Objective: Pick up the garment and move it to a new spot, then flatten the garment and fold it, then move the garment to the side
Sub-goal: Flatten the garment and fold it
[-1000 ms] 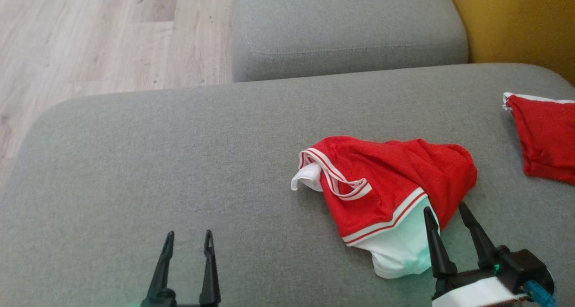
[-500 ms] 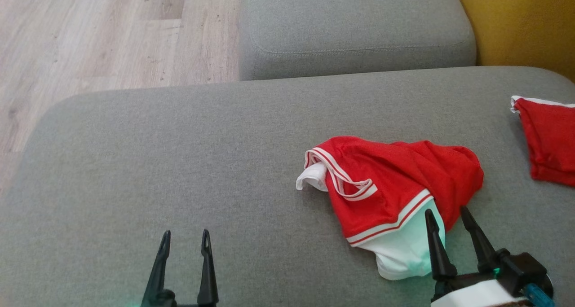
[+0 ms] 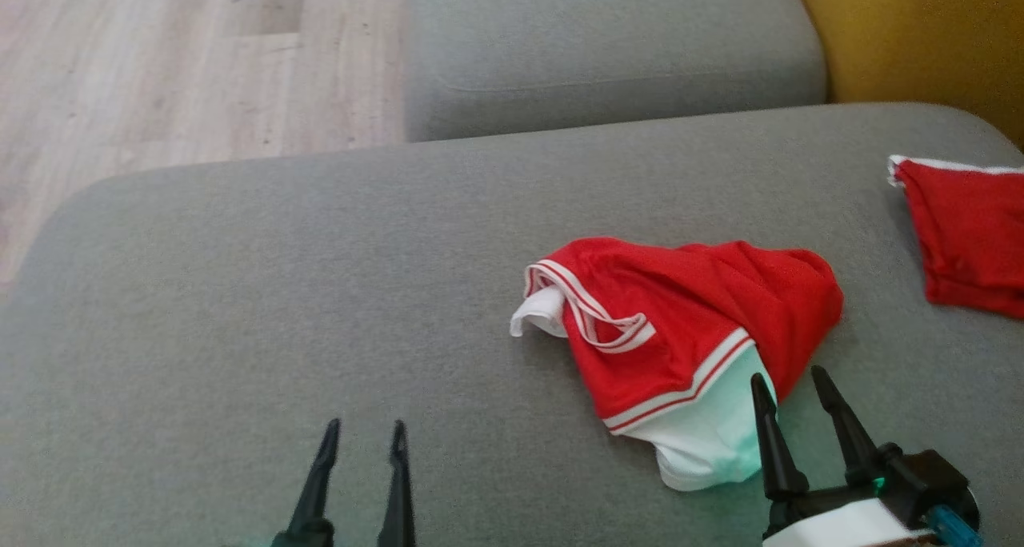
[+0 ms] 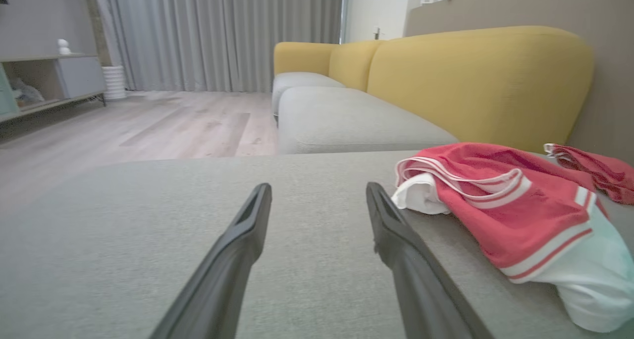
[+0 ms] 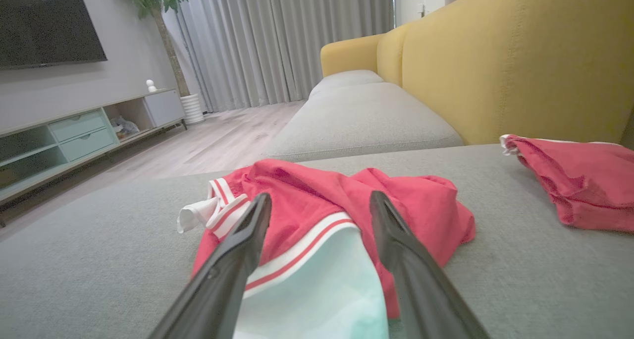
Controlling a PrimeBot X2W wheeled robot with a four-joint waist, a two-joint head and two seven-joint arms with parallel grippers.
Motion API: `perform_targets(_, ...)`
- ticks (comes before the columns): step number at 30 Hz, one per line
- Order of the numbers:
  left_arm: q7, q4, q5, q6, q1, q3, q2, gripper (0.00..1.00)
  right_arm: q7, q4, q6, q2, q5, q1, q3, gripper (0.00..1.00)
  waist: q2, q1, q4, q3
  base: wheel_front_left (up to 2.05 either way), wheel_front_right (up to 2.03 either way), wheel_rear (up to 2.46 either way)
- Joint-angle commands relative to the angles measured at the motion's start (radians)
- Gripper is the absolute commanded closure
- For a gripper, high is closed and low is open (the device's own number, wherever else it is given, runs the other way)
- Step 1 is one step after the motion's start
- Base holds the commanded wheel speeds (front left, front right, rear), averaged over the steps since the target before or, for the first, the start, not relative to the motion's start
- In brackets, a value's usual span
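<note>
Care suits the pick-up: with the red-and-white garment (image 3: 688,331) crumpled on the grey sofa seat (image 3: 280,291) and the right gripper (image 3: 786,375) spread wide at its white edge, pinch a bunched fold deeply, while the left gripper (image 3: 365,425), equally spread, hovers well apart.

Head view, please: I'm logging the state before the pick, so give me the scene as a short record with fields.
surface: grey sofa cushion
garment: red with white stripes and a white part, crumpled, right of centre on the cushion
second garment: red, at the cushion's right edge, apart from the first
left gripper: open, over bare cushion, holding nothing
right gripper: open, at the garment's white near edge; contact unclear
progress: garment not yet picked up
</note>
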Motion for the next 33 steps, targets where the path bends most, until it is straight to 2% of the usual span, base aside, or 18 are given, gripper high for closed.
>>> perform_targets(1,-0.005,-0.023,-0.015,-0.016,-0.073,0.009,-0.011,0.00,-0.004,-0.037,-0.001,-0.008,-0.002,-0.041,0.025,0.00,0.0000,0.0000,-0.030,0.016,0.00,0.00,0.00)
perform_targets(4,-0.005,-0.009,-0.047,-0.042,-0.102,-0.019,-0.011,0.00,-0.004,-0.040,-0.001,-0.013,-0.002,-0.046,0.036,0.00,0.0000,0.0000,-0.063,0.027,0.00,0.00,0.00)
perform_targets(6,-0.005,0.019,-0.082,-0.077,-0.139,-0.059,-0.011,0.00,-0.004,-0.044,-0.001,-0.017,-0.001,-0.051,0.042,0.00,0.0000,0.0000,-0.100,0.038,0.00,0.00,0.00)
perform_targets(11,0.013,0.155,-0.063,-0.152,-0.271,-0.168,-0.011,0.00,-0.004,-0.053,-0.001,-0.028,0.004,-0.063,0.054,0.00,0.0000,0.0000,-0.197,0.072,0.00,0.00,0.00)
perform_targets(16,0.110,0.233,-0.096,-0.177,-0.401,-0.217,-0.011,0.00,-0.004,-0.055,-0.001,-0.031,0.009,-0.078,0.060,0.00,0.0000,0.0000,-0.283,0.119,0.00,0.00,0.00)
perform_targets(21,0.200,0.266,-0.132,-0.199,-0.480,-0.246,-0.011,0.00,-0.004,-0.056,-0.001,-0.024,0.015,-0.087,0.055,0.00,0.0000,0.0000,-0.338,0.165,0.00,0.00,0.00)
perform_targets(27,0.254,0.310,-0.126,-0.182,-0.538,-0.242,-0.004,0.00,-0.004,-0.055,-0.001,-0.016,0.017,-0.108,0.061,0.00,0.0000,0.0000,-0.381,0.200,0.00,0.00,0.00)
perform_targets(31,0.215,0.303,-0.099,-0.120,-0.559,-0.219,0.007,0.00,-0.004,-0.055,-0.001,-0.010,0.018,-0.117,0.061,0.00,0.0000,0.0000,-0.395,0.212,0.00,0.00,0.00)
perform_targets(33,0.207,0.290,-0.095,-0.102,-0.557,-0.211,0.013,0.00,-0.004,-0.054,-0.001,-0.008,0.017,-0.117,0.059,0.00,0.0000,0.0000,-0.396,0.213,0.00,0.00,0.00)
